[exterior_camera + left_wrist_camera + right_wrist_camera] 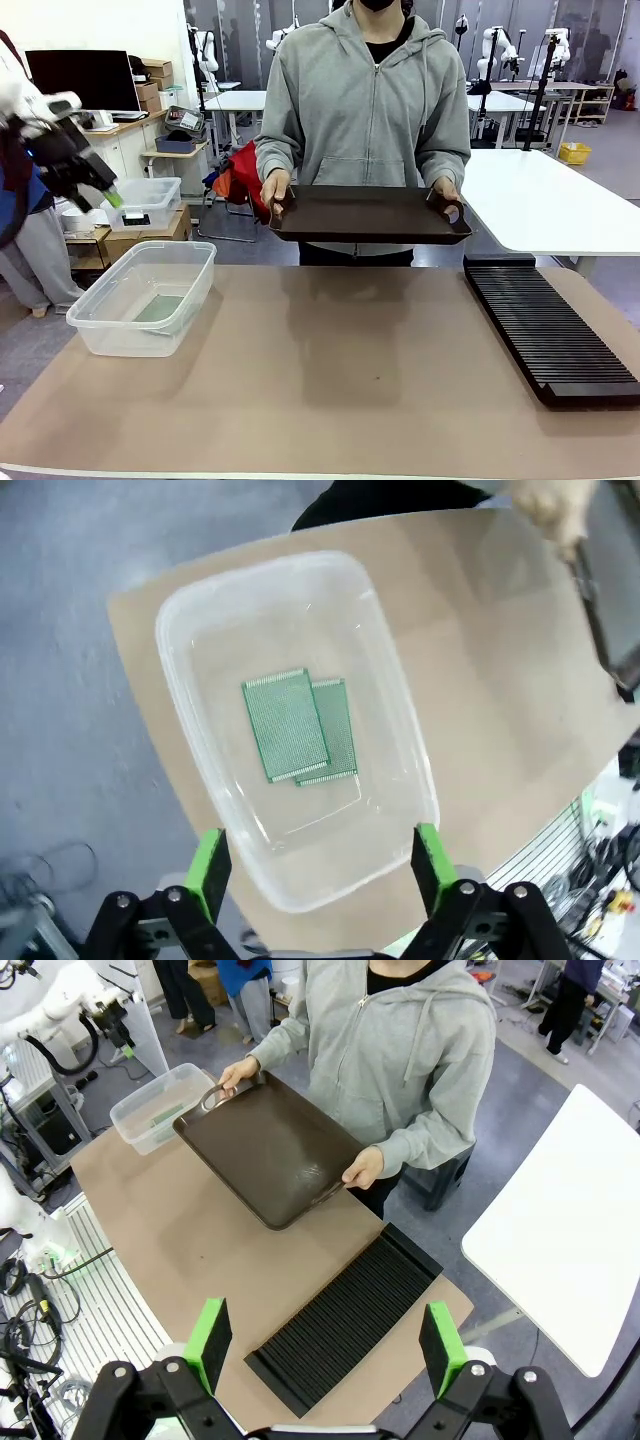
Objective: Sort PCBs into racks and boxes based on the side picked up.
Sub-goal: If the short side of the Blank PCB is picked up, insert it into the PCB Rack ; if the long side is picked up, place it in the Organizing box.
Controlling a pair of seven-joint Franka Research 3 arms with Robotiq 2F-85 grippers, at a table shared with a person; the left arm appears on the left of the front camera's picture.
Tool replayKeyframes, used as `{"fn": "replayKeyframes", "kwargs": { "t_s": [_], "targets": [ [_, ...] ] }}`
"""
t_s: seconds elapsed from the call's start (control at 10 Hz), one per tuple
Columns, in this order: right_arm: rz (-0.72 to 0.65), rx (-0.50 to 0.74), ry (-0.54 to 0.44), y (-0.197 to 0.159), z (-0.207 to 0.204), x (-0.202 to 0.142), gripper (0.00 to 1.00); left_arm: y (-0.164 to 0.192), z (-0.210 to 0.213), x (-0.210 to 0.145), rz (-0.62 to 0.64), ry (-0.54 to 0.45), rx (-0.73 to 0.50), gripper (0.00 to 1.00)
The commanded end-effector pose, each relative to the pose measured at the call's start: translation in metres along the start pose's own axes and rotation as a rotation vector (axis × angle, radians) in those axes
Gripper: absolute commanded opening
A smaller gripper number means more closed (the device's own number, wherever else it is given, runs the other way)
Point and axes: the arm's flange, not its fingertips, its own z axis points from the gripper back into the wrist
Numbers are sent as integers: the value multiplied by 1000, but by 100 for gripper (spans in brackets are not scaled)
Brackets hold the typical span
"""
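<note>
Two green PCBs lie flat and overlapping on the floor of the clear box; they show faintly through its wall. My left gripper hangs open high above the box, at the table's left side, holding nothing. The long black rack lies along the table's right side. My right gripper is open and empty, high over the rack. The person stands at the far side holding an empty dark tray by its handles above the table edge.
Brown table top lies bare between box and rack. A smaller clear box stands on cartons beyond the table's left corner. A white table stands behind the rack.
</note>
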Motion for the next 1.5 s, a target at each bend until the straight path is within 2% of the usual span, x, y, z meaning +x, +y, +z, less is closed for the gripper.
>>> {"fn": "replayKeyframes", "kwargs": {
  "t_s": [0.0, 0.1, 0.3, 0.6, 0.7, 0.8, 0.9, 1.3, 1.4],
  "targets": [
    [5, 20, -8, 3, -1, -2, 100, -6, 53, 3, -168, -101, -51, 96],
    [5, 20, -8, 3, -1, -2, 100, -23, 89, -3, -300, -152, -76, 96],
    [5, 20, -8, 3, -1, -2, 100, -60, 132, -17, -448, -300, -42, 96],
    [5, 20, -8, 3, -1, -2, 100, -90, 181, -28, -507, -448, -49, 96],
    [5, 20, -8, 3, -1, -2, 100, -94, 195, -31, -485, -468, -60, 96],
    [5, 20, -8, 3, -1, -2, 100, -93, 201, -32, -429, -448, -71, 96],
    [5, 20, -8, 3, -1, -2, 100, -96, 200, -26, -494, -435, -23, 96],
    [5, 20, -8, 3, -1, -2, 100, -95, 202, -28, -479, -441, -34, 96],
    [5, 20, -8, 3, -1, -2, 100, -105, 212, -32, -537, -441, -31, 96]
  ]
}}
